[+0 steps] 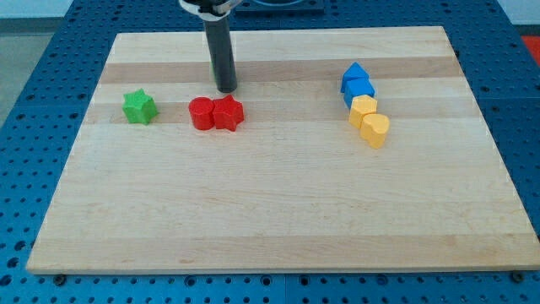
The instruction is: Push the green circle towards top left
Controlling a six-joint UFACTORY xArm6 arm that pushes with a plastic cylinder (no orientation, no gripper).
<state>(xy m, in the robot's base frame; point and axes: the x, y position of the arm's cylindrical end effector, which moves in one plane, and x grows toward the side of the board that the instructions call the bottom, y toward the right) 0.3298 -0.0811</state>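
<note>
Camera view: no pincer fitted, only my tip (226, 88), parked just behind red circle (201, 113) and red star (228, 112), upper middle. Green circle partly hidden behind my tip; green star (139, 106) at left, untouched. Push apparently not begun.

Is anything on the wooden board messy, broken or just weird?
Nothing looks broken or spilled. One odd thing: the job names a green circle, but the only green block in full view is star-shaped, at the view's left. My tip sits just behind the two touching red blocks. The blue and yellow blocks form a neat line.
</note>
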